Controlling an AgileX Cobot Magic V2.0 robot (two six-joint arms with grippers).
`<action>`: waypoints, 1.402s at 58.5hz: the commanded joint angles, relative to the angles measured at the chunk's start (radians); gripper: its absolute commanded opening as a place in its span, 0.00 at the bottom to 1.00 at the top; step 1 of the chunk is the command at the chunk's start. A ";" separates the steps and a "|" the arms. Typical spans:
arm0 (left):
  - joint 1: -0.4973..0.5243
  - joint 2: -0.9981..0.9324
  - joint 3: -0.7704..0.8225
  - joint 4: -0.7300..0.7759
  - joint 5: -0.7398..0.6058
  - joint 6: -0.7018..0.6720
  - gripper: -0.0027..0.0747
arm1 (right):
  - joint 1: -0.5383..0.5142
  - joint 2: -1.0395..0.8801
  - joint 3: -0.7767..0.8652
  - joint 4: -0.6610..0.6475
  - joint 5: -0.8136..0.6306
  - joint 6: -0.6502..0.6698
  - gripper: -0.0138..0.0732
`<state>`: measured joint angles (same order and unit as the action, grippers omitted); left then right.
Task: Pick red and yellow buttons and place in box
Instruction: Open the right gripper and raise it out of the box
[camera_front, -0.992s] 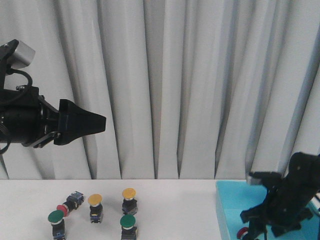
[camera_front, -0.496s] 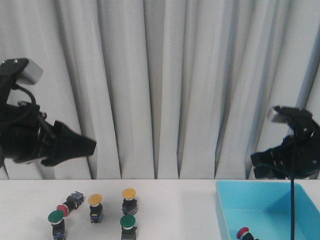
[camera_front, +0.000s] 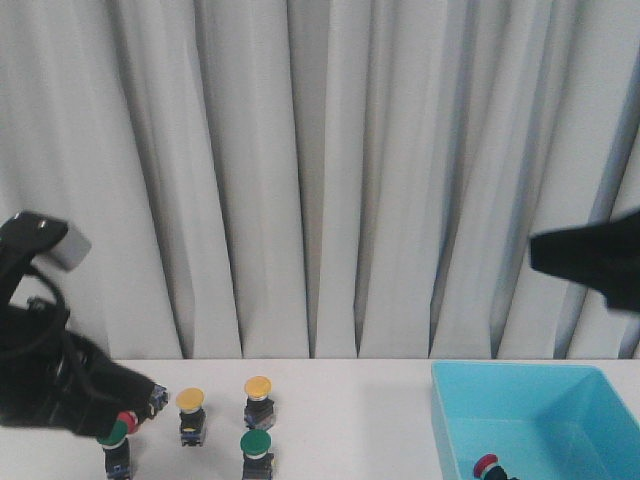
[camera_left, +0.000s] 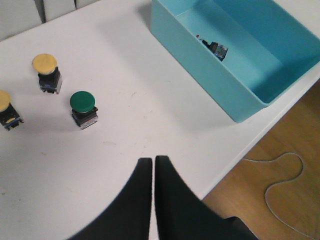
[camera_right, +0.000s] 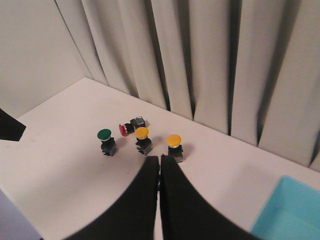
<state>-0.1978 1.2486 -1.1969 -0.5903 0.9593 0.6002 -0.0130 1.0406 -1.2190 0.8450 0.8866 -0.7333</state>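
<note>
The left claw (camera_left: 153, 165) is pressed together and holds nothing. It hangs high over the table (camera_front: 340, 400), well clear of the buttons. The right claw (camera_right: 159, 162) is pressed together too, up high and holding nothing. One red button (camera_front: 487, 465) lies in the blue box (camera_front: 450, 420). On the table stand two yellow buttons (camera_front: 190, 400) and two green buttons (camera_front: 256, 442). Another red button (camera_right: 123, 130) lies on its side beside them.
</note>
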 joint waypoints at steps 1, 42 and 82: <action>-0.001 -0.075 0.064 -0.039 -0.125 -0.001 0.03 | 0.001 -0.130 0.113 0.040 -0.127 -0.053 0.15; -0.001 -0.122 0.203 0.173 -0.543 -0.124 0.12 | 0.001 -0.488 0.499 0.016 -0.270 -0.091 0.15; -0.001 0.448 -0.416 0.401 -0.370 -0.464 0.78 | 0.001 -0.488 0.499 0.016 -0.249 -0.087 0.15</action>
<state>-0.1978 1.6673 -1.5359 -0.2436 0.6286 0.2232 -0.0130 0.5494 -0.6954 0.8296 0.6764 -0.8149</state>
